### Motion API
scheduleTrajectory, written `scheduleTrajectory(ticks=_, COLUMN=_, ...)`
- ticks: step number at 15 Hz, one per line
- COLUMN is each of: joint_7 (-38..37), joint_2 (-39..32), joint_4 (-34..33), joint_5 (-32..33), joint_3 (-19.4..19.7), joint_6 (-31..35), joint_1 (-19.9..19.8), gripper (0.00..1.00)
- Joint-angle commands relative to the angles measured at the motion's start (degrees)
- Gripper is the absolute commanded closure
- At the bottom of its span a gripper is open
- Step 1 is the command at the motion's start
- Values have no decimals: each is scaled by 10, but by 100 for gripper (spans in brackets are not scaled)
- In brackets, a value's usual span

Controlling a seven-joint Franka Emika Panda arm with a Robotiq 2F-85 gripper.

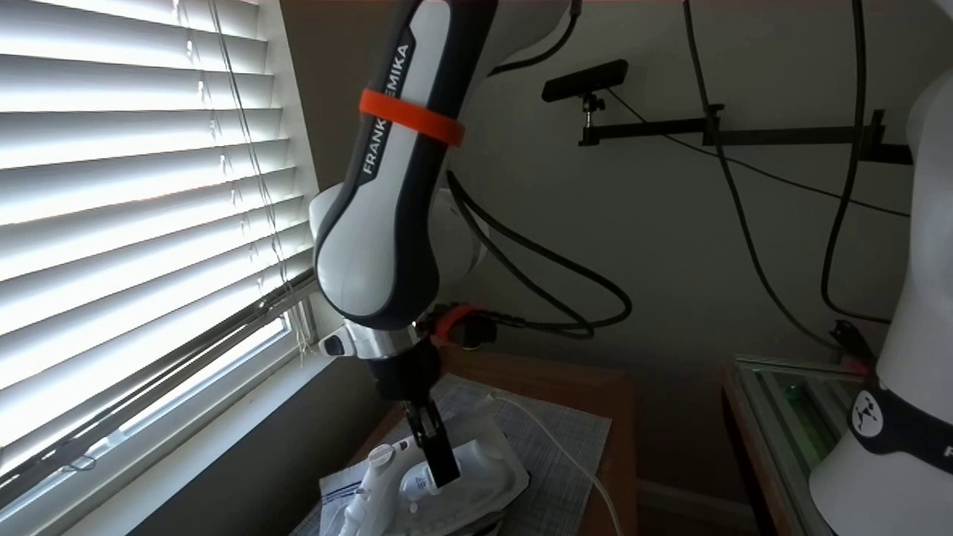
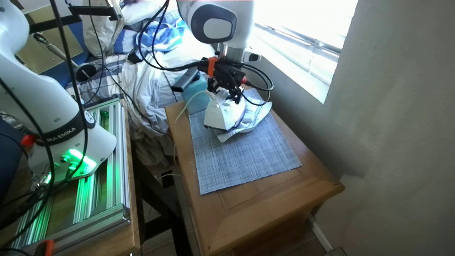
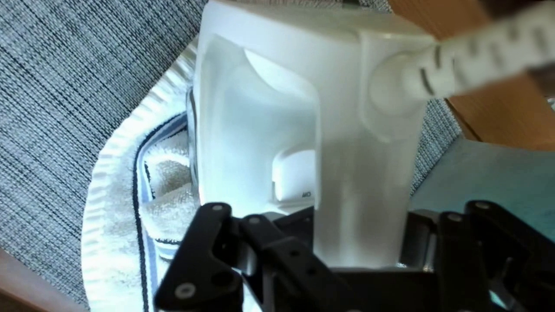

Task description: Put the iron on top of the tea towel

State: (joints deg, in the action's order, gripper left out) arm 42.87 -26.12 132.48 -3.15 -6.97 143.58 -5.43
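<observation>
The white iron [image 1: 488, 476] shows in both exterior views [image 2: 216, 115] and fills the middle of the wrist view [image 3: 251, 117]. The white tea towel with blue stripes [image 3: 108, 234] lies bunched at the side of its soleplate and seems to run partly under it; it also shows in both exterior views [image 1: 336, 493] [image 2: 257, 115]. I cannot tell how much of the iron rests on it. My gripper [image 3: 360, 236] is over the iron's handle, its fingers shut together with no gap; it is not closed around the handle. The fingertips are partly hidden behind the handle.
A grey-blue placemat [image 2: 245, 160] covers part of the wooden table [image 2: 270, 217]. A light blue box [image 2: 197, 94] with a dark object [image 2: 185, 79] on it stands beside the iron. The iron's white cord [image 1: 555, 439] hangs over the table edge. The window [image 1: 149, 186] and wall are close by.
</observation>
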Motion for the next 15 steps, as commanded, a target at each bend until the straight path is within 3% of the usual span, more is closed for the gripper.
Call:
scheduleTrajectory(ticks=1, joint_7=-1, joint_2=-12, joint_4=-26, joint_5=12, joint_3=0, joint_6=-7, joint_1=-5, gripper=100)
scheduleTrajectory(ticks=4, joint_7=-19, joint_2=-32, joint_4=-49, joint_5=26, joint_3=14, joint_6=-23, joint_1=-1, gripper=100)
scheduleTrajectory(ticks=5, joint_7=-19, joint_2=-37, joint_4=-56, joint_5=28, joint_3=16, joint_6=-32, joint_1=-2, gripper=75)
scheduleTrajectory(ticks=7, joint_7=-21, joint_2=-42, joint_4=-65, joint_5=29, joint_3=18, joint_6=-48, joint_1=-3, gripper=69)
scheduleTrajectory(ticks=12, joint_7=-16, joint_2=-20, joint_4=-59, joint_5=28, joint_3=15, joint_6=-100, joint_1=-1, gripper=35)
scheduleTrajectory(ticks=15, joint_7=-32, joint_2=1, joint_4=-39, joint_5=38, joint_3=22, joint_6=-90, joint_1=6, gripper=12)
